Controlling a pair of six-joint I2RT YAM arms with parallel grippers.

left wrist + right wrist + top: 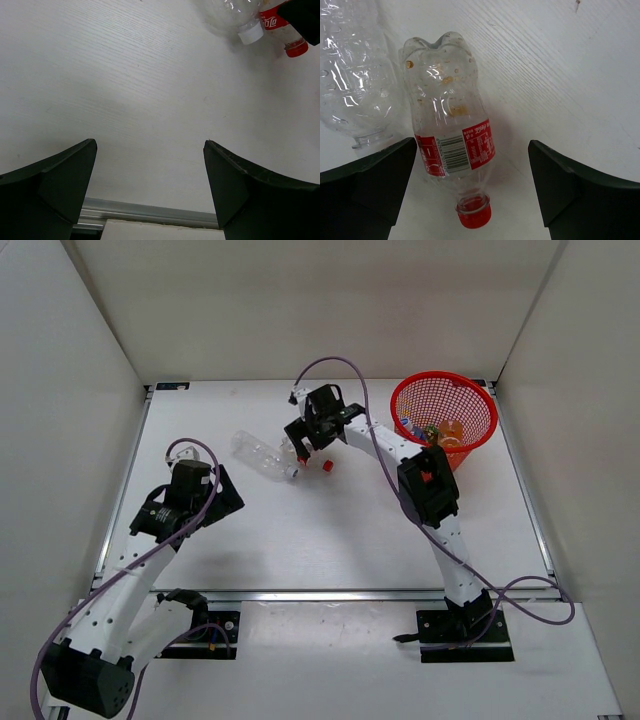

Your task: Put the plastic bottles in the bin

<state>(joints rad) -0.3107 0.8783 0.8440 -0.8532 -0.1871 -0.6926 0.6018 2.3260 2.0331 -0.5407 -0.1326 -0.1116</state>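
The red-labelled bottle (451, 135) lies on its side on the counter (570, 75), its red cap toward the wrist camera, between the right fingers (370, 185). These stand wide, one on either side of the bottle. White counter shows between it and one finger, so we see them gripping nothing. The plain clear bottle (350, 75) lies on its side just beside the red-labelled one, and we cannot tell whether the two touch.

From above, both bottles sit near the middle of the far half of the counter, well apart from the bin (445, 375). The bin stands upright toward the far right corner. Several bottles (445, 432) lie inside it — we can make out orange and a blue label among them.

The left fingers (50, 185) are spread wide over bare counter on the left side and hold nothing. In their wrist view the two loose bottles show only at the far top edge.
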